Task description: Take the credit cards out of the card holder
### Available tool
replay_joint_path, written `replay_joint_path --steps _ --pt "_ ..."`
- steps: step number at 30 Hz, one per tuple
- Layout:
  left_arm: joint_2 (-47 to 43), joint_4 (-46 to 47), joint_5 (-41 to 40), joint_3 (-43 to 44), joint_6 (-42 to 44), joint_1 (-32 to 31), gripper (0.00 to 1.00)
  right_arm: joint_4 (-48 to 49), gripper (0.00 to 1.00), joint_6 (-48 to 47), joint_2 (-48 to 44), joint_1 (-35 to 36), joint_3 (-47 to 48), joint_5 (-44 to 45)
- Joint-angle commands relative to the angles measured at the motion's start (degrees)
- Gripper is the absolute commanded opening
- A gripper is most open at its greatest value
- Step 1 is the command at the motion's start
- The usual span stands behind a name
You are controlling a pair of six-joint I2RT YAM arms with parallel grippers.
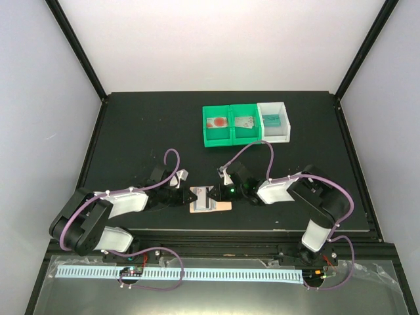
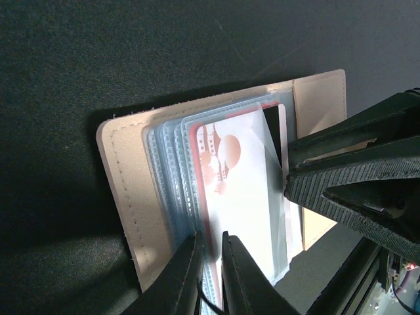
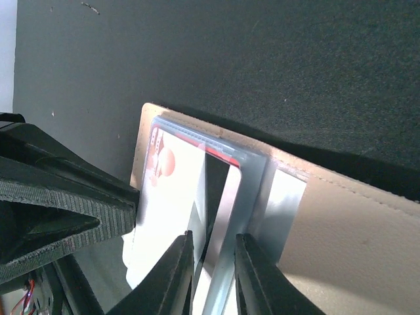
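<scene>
left tool (image 2: 210,244) is clenched on the edge of the blue pockets (image 2: 167,170), pinning the open holder (image 2: 125,184) flat on the surface (image 1: 131,138) between the two arms. right tool (image 3: 213,237) straddles the end of the red-printed card (image 3: 172,197) in its clear sleeve (image 3: 256,190), jaws narrow; whether they bite the card i cannot tell. both tools face each other across the holder, and the card's long axis seems to run front to back, across the line between them.
</scene>
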Motion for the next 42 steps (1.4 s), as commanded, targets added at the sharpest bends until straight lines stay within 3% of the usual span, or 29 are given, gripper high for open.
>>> replay_joint_path --steps 1,8,10,23,29,42 --pt "0.3 -1.3 -1.2 -0.1 0.5 -0.2 0.1 1.3 0.2 0.4 1.3 0.2 0.2 0.9" --pt "0.5 -1.5 -1.2 -0.1 0.7 -0.3 0.13 2.1 0.02 0.4 0.4 0.2 -1.6 1.4" --pt "0.5 -1.7 -1.4 -0.1 0.7 -0.3 0.15 2.1 0.01 0.3 -0.4 0.2 -2.2 2.3" --pt "-0.9 -1.9 -2.6 -0.7 0.9 -0.3 0.12 -0.2 0.03 -0.3 -3.7 -1.2 -4.2 5.8" --pt "-0.8 -1.1 -2.3 -0.9 0.8 -0.2 0.11 4.9 0.13 1.3 -1.7 -1.2 -5.1 1.8" --pt "-0.5 -1.5 -2.5 -0.5 0.7 -0.3 0.11 7.5 0.2 2.5 0.9 -1.2 -4.3 -0.6"
